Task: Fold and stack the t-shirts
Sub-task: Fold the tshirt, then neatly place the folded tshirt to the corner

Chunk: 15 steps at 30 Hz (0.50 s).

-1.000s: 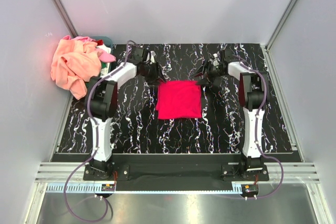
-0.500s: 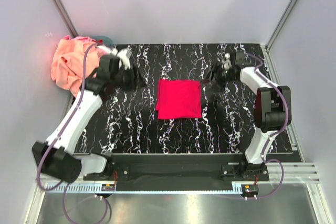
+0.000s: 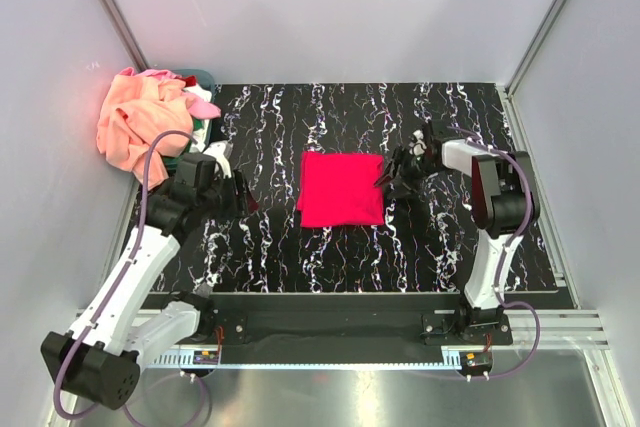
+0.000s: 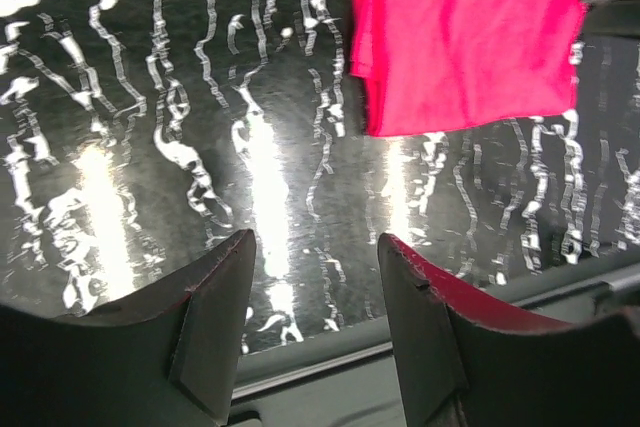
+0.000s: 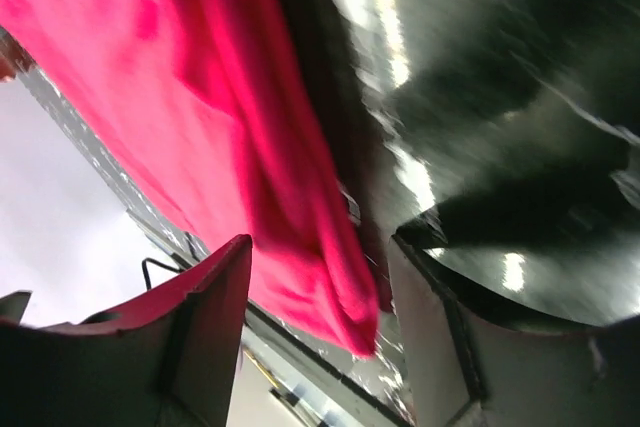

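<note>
Against the frame half a second earlier, the left gripper (image 3: 243, 195) has come nearer along the left part of the black white-veined marble-pattern surface (image 3: 300, 257). It now sits well left of the folded crimson-red cloth t-shirt (image 3: 342, 189). The right gripper (image 3: 390, 175) is still close to the shirt's right edge. The shirt itself has not shifted.

The small teal basket (image 3: 205, 75) stands at the far left corner. A crumpled peach-orange cloth shirt (image 3: 140, 125) is heaped over it and spills past the surface's left edge. A pink cloth (image 3: 203, 108) lies against the heap's right side. We cannot make out what else the basket holds.

The red t-shirt lies flat at the centre of the surface, folded to a near-square with its sides roughly parallel to the surface's edges. We see no clear long axis.

In the left wrist view the fingers (image 4: 225, 287) are spread apart over bare surface. In the right wrist view the fingers (image 5: 215, 287) are also apart, with the shirt's edge lying in the gap, not clamped.
</note>
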Available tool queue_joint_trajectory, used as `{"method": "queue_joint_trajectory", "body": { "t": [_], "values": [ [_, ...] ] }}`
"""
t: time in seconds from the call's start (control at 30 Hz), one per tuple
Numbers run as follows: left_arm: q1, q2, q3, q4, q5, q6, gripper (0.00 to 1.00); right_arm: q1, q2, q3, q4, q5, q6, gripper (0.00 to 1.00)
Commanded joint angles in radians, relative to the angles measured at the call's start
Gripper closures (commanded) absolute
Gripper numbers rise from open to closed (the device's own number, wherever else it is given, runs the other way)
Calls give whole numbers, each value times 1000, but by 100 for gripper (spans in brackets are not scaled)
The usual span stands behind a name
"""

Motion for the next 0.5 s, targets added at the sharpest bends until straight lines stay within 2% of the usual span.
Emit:
{"method": "queue_joint_trajectory", "body": {
  "t": [0.0, 0.07, 0.13, 0.2, 0.23, 0.27, 0.37, 0.47],
  "values": [
    [5, -24, -55, 28, -91, 19, 43, 41, 64, 49, 41, 38, -14, 38],
    [5, -37, -60, 37, -99, 14, 43, 54, 82, 55, 50, 35, -3, 44],
    [5, -46, -55, 39, -102, 20, 42, 60, 92, 70, 57, 31, 5, 59],
    [5, -51, -58, 41, -119, 22, 42, 61, 105, 93, 54, 29, 9, 70],
    [5, -54, -64, 44, -119, 20, 42, 61, 109, 105, 44, 53, -1, 81],
    [5, -59, -67, 45, -119, 20, 42, 58, 121, 128, 22, 76, -15, 85],
    [5, -73, -75, 56, -107, 23, 42, 29, 154, 251, -106, 202, -79, 94],
    [5, -82, -87, 77, -89, 23, 42, -9, 191, 392, -229, 371, -133, 97]
  ]
}}
